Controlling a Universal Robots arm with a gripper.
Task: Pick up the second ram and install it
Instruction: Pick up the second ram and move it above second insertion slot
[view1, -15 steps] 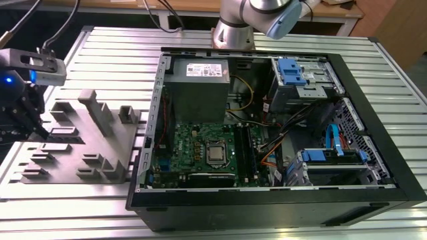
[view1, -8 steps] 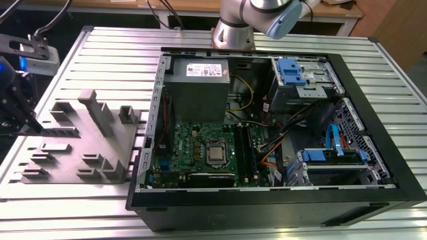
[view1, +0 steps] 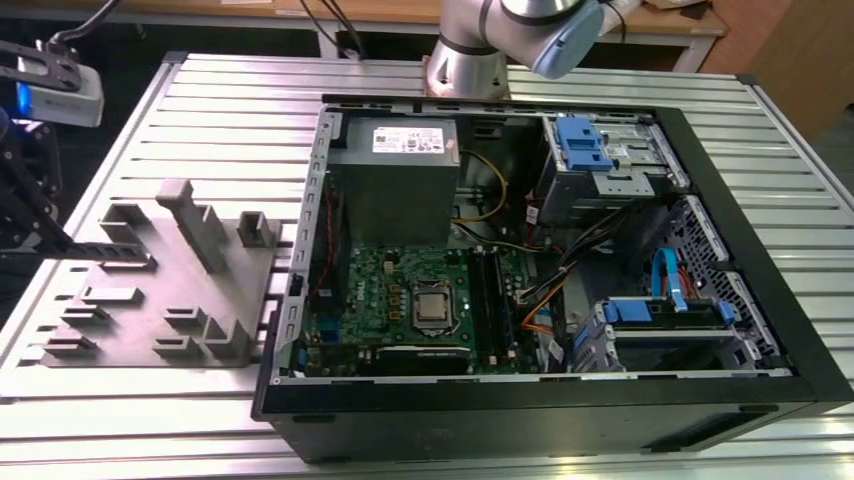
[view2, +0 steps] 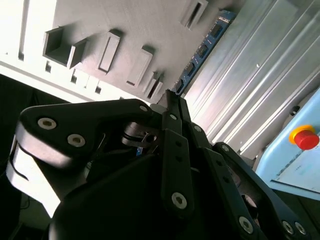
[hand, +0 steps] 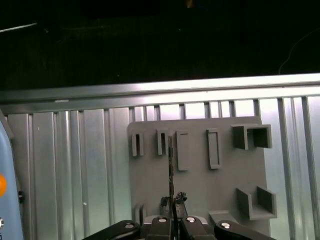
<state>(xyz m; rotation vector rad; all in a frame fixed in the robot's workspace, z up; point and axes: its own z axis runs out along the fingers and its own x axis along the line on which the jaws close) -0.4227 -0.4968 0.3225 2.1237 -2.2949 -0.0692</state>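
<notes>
Ribbed aluminium tabletop (view1: 200, 110) filled the exterior view, with an open computer case (view1: 534, 400) lying on it, its motherboard (view1: 400, 290) and grey power supply (view1: 398, 180) exposed. Towards the exterior view's left of the case sat the grey holder block (view1: 174, 290). At that edge the black gripper (view1: 40, 245) held the second ram (view1: 107, 251) as a thin dark strip reaching over the block, well apart from the motherboard.

In the second wrist view, the gripper (view2: 172, 97) was clenched, its fingers pinching one end of the second ram (view2: 202, 50). The bluish-green board slanted away along the edge of the holder block (view2: 125, 30), its far end over the block. A pale blue box with a red button (view2: 305, 137) stood nearby.

In the first wrist view, the gripper (hand: 172, 200) gripped the second ram (hand: 170, 165), seen edge-on as a thin dark line crossing the holder block (hand: 200, 185) between two of its slots. Whether it touched the block could not be told.
</notes>
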